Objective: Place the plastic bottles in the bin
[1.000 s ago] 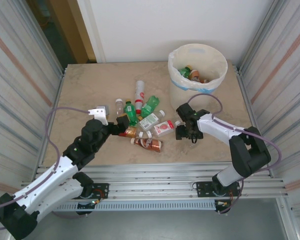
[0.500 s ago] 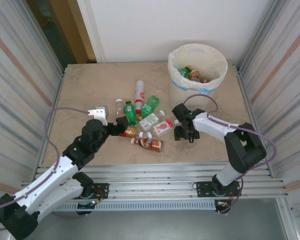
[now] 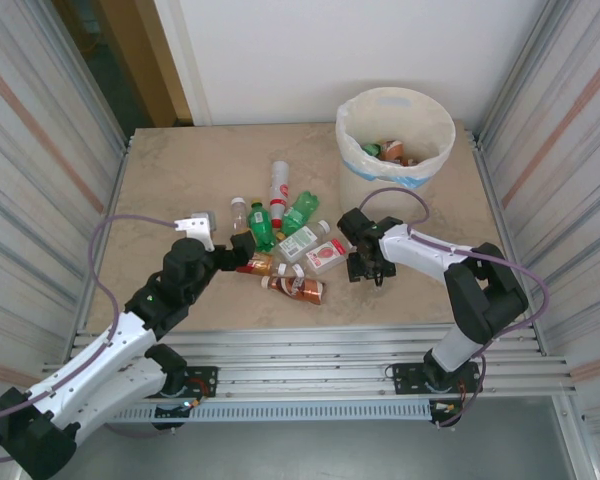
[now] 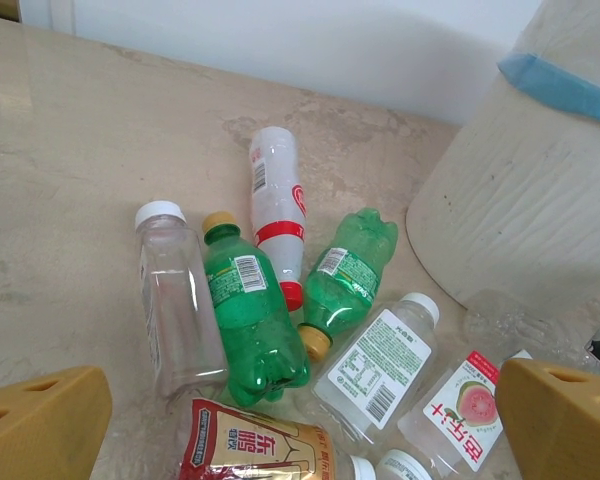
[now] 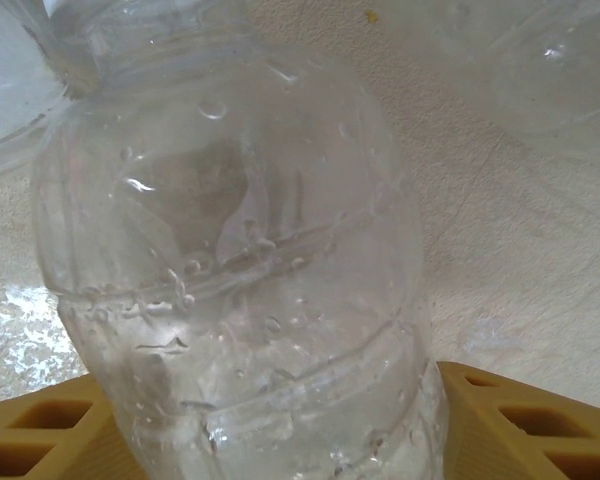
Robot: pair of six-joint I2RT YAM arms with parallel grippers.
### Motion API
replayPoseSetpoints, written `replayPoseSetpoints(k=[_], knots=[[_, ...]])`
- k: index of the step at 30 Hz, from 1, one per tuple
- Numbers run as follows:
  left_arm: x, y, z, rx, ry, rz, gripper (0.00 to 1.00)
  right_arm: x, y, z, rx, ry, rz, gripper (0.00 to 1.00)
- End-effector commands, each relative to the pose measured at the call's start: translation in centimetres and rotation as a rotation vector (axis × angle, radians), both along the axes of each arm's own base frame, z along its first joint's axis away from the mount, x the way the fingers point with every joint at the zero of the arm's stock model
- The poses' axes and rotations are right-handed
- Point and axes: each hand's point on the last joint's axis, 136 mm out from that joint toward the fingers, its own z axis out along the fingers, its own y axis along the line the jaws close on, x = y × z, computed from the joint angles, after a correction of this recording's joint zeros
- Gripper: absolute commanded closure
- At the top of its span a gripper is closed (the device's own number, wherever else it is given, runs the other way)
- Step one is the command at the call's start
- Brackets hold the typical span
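Note:
Several plastic bottles [image 3: 280, 245] lie in a heap at the middle of the table. In the left wrist view I pick out two green ones [image 4: 245, 320], a white-and-red one [image 4: 277, 200], a clear one with a white cap [image 4: 175, 300] and a guava-labelled one [image 4: 465, 410]. My left gripper [image 3: 242, 248] hovers open at the heap's left edge with nothing between its fingers [image 4: 40, 420]. My right gripper [image 3: 368, 268], low at the heap's right side, has its yellow fingers [image 5: 500, 420] against both sides of a clear bottle [image 5: 230, 250]. The bin [image 3: 365, 185] stands at the back right and holds a few bottles [image 3: 385, 150].
Striped curtains close in the table on the left and right. A metal rail runs along the near edge by the arm bases. Bare tabletop [image 3: 180, 170] lies left of and behind the heap.
My right gripper slid left toward the heap and narrowed its jaws onto the clear bottle. The left arm has barely moved.

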Motion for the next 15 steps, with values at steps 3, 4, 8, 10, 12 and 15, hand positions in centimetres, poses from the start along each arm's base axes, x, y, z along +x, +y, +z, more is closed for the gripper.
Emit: replayPoseSetpoints(k=[3,4,8,10,12,15], knots=[[0.5,0.8,1.5,-0.016,-0.027,0.045,0.01,-0.2,-0.3,2.5,-0.044,-0.03,0.023,0.65],[0.5,0.8,1.5,-0.016,-0.025,0.044,0.01,-0.2,-0.3,3.2,-0.046,-0.038,0.024,0.66],[0.6,0.9,1.5,-0.02,-0.021,0.049,0.01,-0.2,-0.3,5.3,-0.045,-0.069,0.025,0.68],[0.8,0.9,1.4,-0.024,-0.02,0.057,0.01,-0.3,-0.1,6.3,-0.04,-0.085,0.028,0.69],[0.9,0.9,1.4,-0.028,-0.018,0.06,0.01,-0.4,0.0,7.0,-0.032,-0.097,0.032,0.7],[1.1,0.8,1.5,-0.033,-0.016,0.056,0.01,-0.6,0.5,7.9,-0.013,-0.108,0.044,0.71]])
